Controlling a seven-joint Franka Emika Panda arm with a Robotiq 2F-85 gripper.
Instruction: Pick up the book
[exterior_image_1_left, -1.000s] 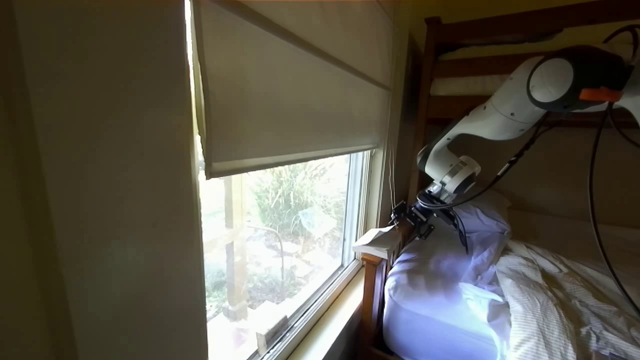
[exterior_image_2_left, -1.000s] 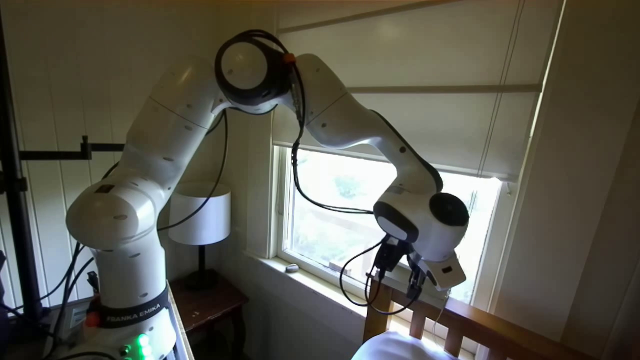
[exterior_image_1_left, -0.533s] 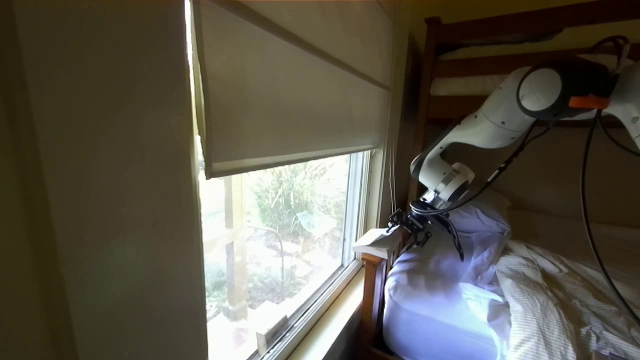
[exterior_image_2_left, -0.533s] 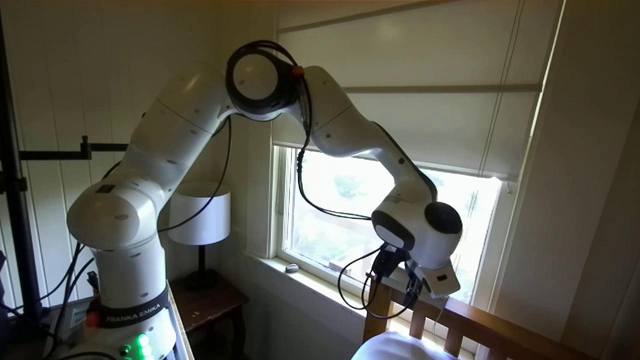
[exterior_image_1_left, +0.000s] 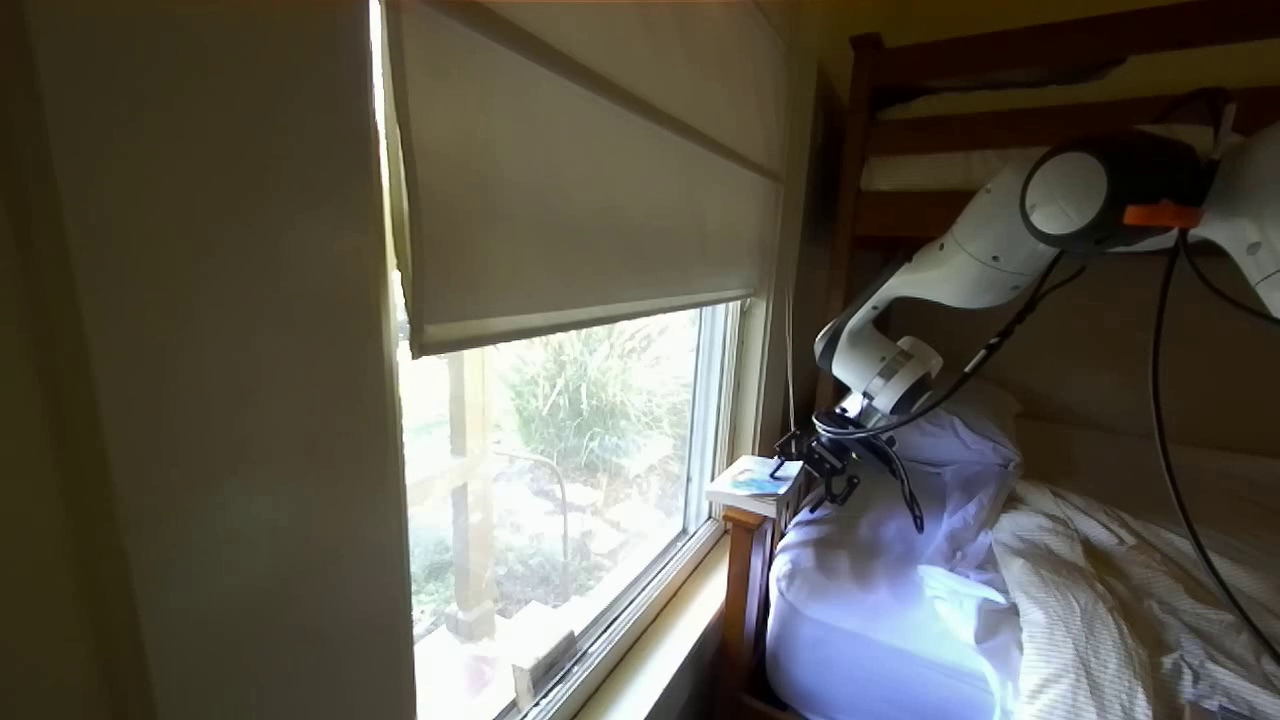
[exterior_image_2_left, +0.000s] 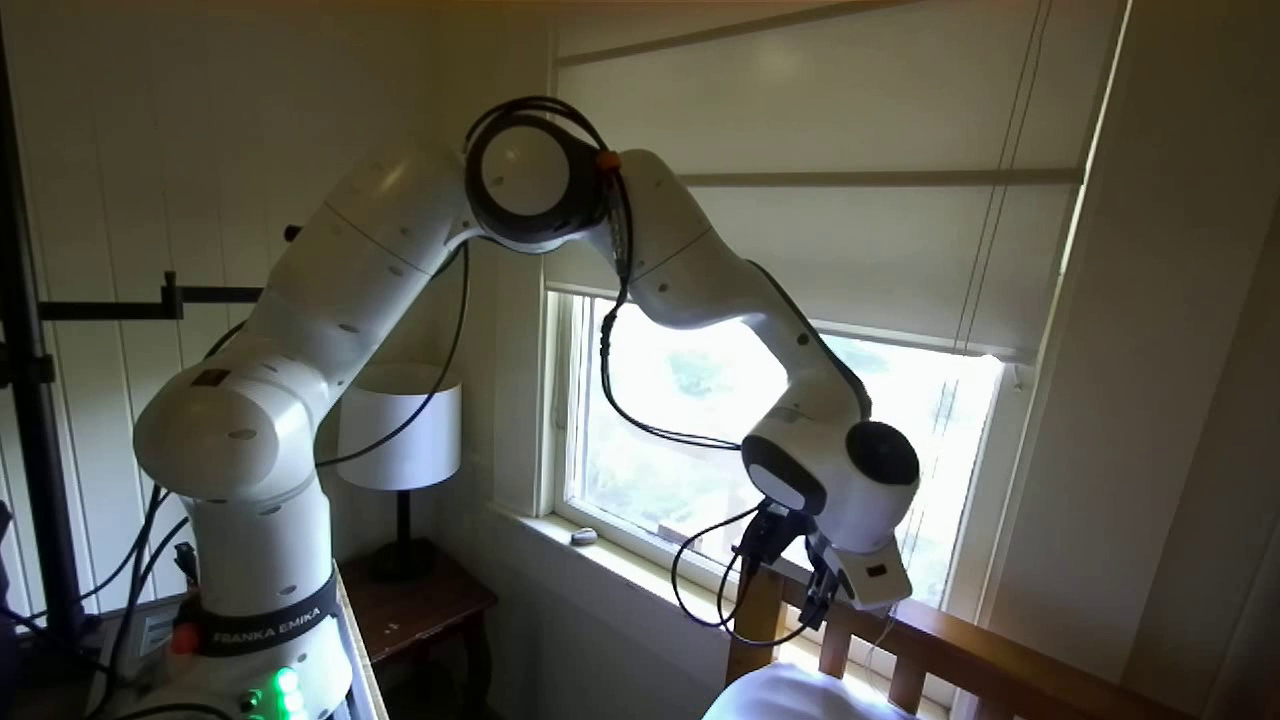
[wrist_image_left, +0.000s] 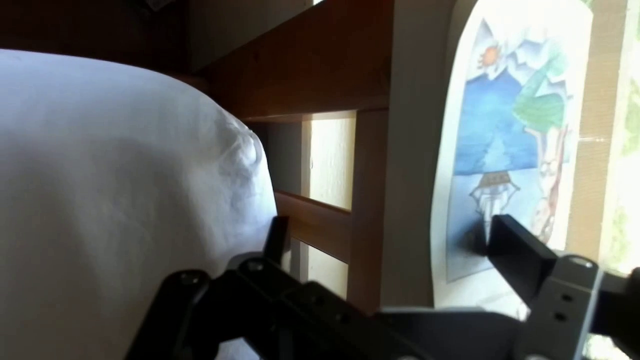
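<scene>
The book (exterior_image_1_left: 745, 478) is a thick white block of pages lying on top of the wooden bed end by the window. In the wrist view its top page (wrist_image_left: 500, 125) shows a blue, green and white picture, and its grey side faces the bed. My gripper (exterior_image_1_left: 799, 488) is open and tilted at the book's bed-side edge. In the wrist view the gripper (wrist_image_left: 387, 230) has one finger over the picture, with its shadow close by, and the other on the bed side. I cannot tell whether the finger touches the page. In an exterior view the gripper (exterior_image_2_left: 795, 575) hides most of the book.
A wooden slatted bed end (exterior_image_2_left: 1000, 640) stands under the book. A white mattress (exterior_image_1_left: 870, 620) lies beside it. The window (exterior_image_1_left: 560, 480) and its sill (exterior_image_2_left: 640, 575) are behind. Blind cords (exterior_image_1_left: 789, 370) hang near the gripper. A lamp (exterior_image_2_left: 400, 430) stands on a side table.
The arm has lowered and moved slightly toward the window, bringing a finger over the book. The book's raised white pages now look flatter, and a coloured picture shows on top.
</scene>
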